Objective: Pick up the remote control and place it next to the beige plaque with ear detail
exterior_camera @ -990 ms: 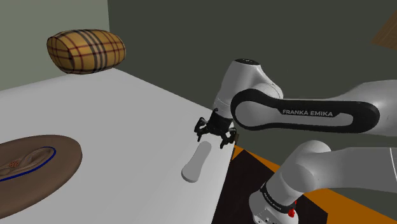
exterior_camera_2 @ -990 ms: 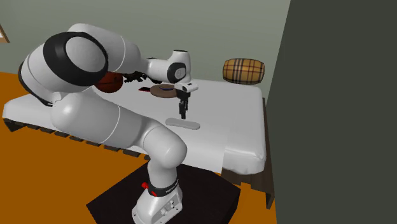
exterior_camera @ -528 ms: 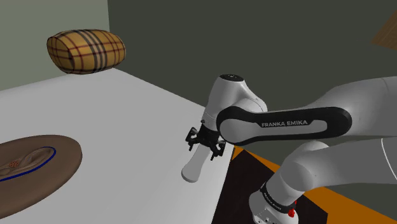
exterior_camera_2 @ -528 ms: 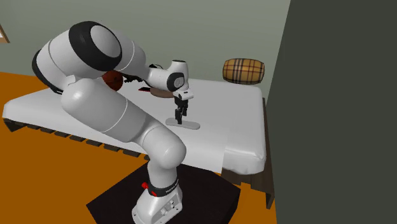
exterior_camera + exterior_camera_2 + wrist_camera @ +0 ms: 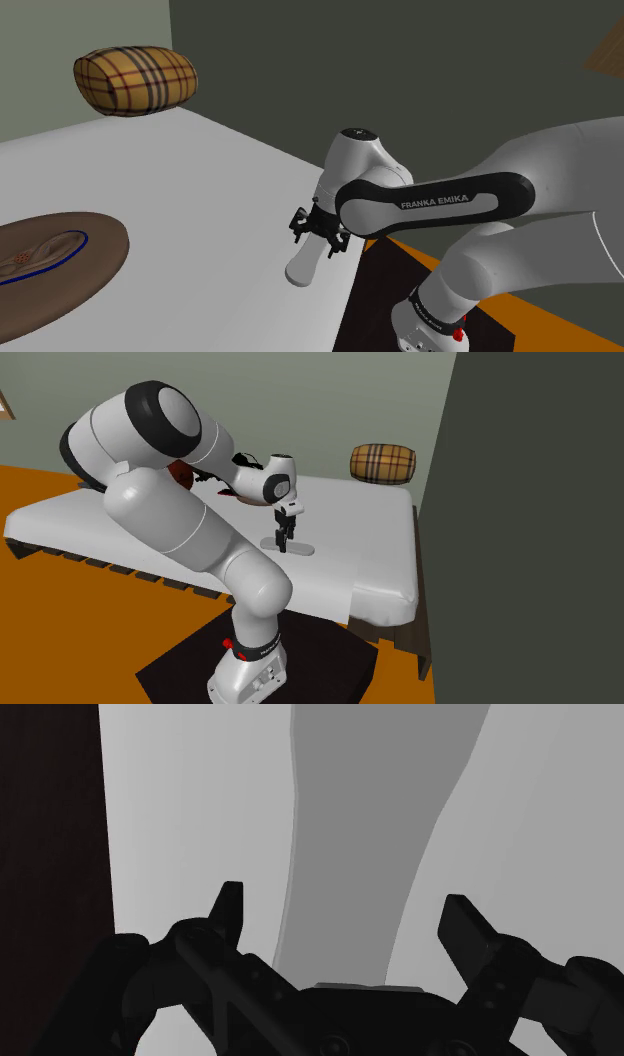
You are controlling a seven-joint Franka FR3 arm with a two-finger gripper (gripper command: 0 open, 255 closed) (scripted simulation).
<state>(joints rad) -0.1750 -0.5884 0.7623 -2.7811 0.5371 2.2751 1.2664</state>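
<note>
The remote control is a plain pale grey, elongated slab lying flat on the white bed, close to its near edge. My black gripper has come down over the remote's end nearest the arm. In the wrist view the gripper is open, and its fingers stand on either side of the remote with a gap on each side. From across the room the gripper points straight down onto the remote. The plaque is a brown oval with a beige, blue-outlined ear, far toward the shoulder view's left.
A tan plaid pillow lies at the bed's far corner, also seen as the pillow. An orange-brown ball peeks out behind the arm. The bed edge drops to a black mat and orange floor just beside the remote.
The gripper has moved down and toward the shoulder view's left, from above the remote's end to straddling it. The remote has not moved.
</note>
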